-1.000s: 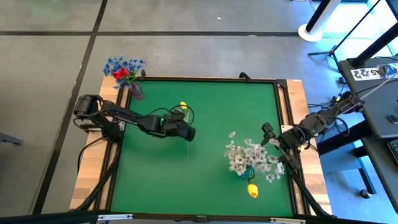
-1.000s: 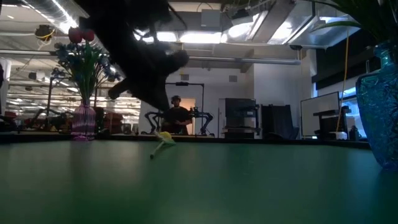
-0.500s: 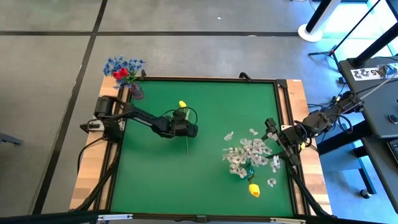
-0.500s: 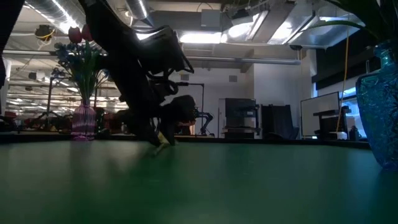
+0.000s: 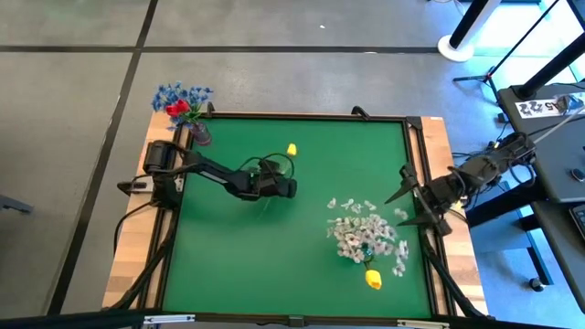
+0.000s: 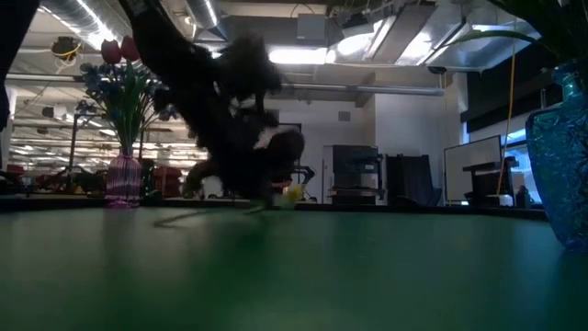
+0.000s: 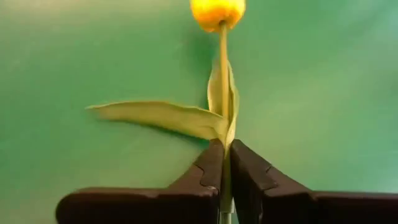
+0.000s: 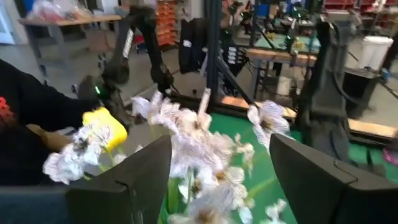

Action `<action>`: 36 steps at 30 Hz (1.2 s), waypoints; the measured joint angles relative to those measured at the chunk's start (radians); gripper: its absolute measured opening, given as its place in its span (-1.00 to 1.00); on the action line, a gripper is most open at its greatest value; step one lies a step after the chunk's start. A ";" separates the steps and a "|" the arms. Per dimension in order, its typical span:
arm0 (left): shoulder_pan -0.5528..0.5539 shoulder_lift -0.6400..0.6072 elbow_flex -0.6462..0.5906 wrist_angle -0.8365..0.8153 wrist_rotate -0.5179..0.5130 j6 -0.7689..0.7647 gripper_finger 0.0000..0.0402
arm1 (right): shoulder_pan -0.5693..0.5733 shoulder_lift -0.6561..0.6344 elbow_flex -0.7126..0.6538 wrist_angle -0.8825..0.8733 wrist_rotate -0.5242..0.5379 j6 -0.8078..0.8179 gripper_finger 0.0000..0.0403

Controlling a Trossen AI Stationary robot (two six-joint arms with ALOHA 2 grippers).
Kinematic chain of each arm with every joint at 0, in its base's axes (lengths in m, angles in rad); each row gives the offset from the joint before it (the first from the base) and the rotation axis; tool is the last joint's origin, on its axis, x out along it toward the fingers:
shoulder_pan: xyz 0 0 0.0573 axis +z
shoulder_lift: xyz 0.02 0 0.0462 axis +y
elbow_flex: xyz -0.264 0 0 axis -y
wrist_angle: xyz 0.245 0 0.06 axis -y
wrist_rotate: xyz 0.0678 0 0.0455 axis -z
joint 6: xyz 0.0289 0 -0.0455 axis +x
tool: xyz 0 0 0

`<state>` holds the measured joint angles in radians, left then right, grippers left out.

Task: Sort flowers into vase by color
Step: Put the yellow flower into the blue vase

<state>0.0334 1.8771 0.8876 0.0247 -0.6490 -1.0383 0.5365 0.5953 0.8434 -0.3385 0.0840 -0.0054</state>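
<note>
You have the green table [image 5: 228, 256] filling the centre of the high view, with wooden edges at either side. Your left arm [image 5: 206, 172] reaches in from the left edge of that frame, stretched low and nearly level across the mat, elbow by the wooden rim and wrist pointing right. In the low view it shows as a dark mass stooped down to the table surface, left of centre.

Your right arm [image 5: 475, 169] comes in from the right edge of the high view, angled down and to the left. The right gripper [image 5: 409, 196] stands just off the mat's right border with its fingers spread wide and nothing between them.

Near it, in the lower right of the high view, the blue vase [image 6: 562, 152] holds the bushy white blossom sprays [image 5: 366, 233] and one yellow tulip bud [image 5: 371, 279]. In the upper left corner the small purple vase [image 5: 200, 135] carries red tulip buds [image 5: 178, 108] and blue sprigs [image 5: 183, 93].

The left gripper [image 7: 225, 168] is clenched on the thin green stalk of the yellow tulip [image 7: 217, 11]. The stalk runs up between the two dark fingers, a long leaf [image 7: 158, 117] branches left, and the bud [image 5: 292, 149] sits upper centre of the mat.
</note>
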 joint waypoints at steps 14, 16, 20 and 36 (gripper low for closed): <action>-0.010 -0.317 0.009 0.719 0.120 0.772 -0.98 | -0.003 -0.018 -0.041 -0.196 0.503 -0.002 0.34; -0.007 -0.300 0.009 0.892 0.237 0.852 -0.98 | -0.025 0.009 -0.078 -0.124 0.553 -0.002 0.34; -0.007 -0.219 0.016 1.091 0.406 0.972 -0.98 | -0.107 0.108 -0.100 0.080 0.459 0.007 0.34; -0.053 0.014 0.293 1.115 0.599 1.207 -0.94 | -0.250 0.375 0.009 0.429 0.386 -0.030 0.33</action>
<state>-0.0192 1.8911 1.1807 1.1394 -0.0498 0.1682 0.2867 0.9699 0.8524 0.0905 0.4705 -0.0354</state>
